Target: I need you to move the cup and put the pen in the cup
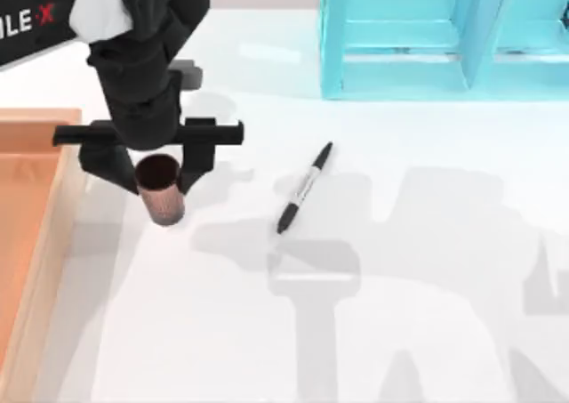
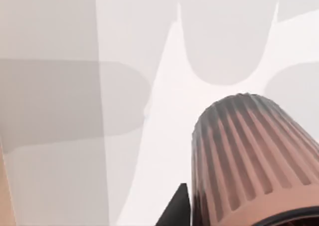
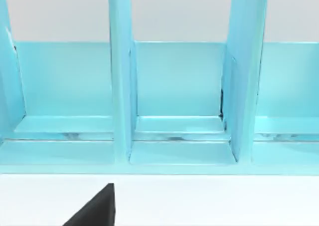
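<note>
- Holding the cup [image 1: 160, 188] in my left gripper [image 1: 156, 173], I have my fingers [image 1: 197, 158] clamped on either side of it near the rim, just right of the wooden tray [image 1: 36, 225] at the table's left edge.
- The cup is a small copper-brown cylinder with a dark mouth; my left wrist view shows its wall [image 2: 251, 158] ribbed top to bottom.
- Right of my left gripper, well apart from it, the pen [image 1: 305, 187] lies flat on the white table [image 1: 427, 243]: slim, black at both ends, with a grey labelled barrel, slanting toward the teal shelf [image 1: 418, 38].
- My right gripper faces that shelf [image 3: 174, 96]; I cannot tell how its jaws stand.
</note>
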Available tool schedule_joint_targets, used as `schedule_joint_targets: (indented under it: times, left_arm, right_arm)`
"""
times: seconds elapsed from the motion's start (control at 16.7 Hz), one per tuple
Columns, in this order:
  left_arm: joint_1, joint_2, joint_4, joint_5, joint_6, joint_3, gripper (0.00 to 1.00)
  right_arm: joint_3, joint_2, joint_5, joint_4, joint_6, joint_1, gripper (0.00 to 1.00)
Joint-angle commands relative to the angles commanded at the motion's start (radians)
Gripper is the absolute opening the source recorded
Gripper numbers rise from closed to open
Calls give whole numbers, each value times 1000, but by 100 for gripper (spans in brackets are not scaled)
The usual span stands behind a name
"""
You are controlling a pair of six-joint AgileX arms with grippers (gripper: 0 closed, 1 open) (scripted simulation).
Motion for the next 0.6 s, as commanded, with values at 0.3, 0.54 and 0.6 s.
schedule_joint_targets:
  times: [0.3, 0.54, 0.6]
  left_arm:
    - [-1, 13, 71, 0, 0, -60, 0]
    - [-1, 13, 71, 0, 0, -60, 15]
    - [-1, 13, 71, 0, 0, -60, 23]
  right_arm:
    - [0, 0, 0, 0, 0, 0, 100]
    - [0, 0, 0, 0, 0, 0, 100]
    - [0, 0, 0, 0, 0, 0, 100]
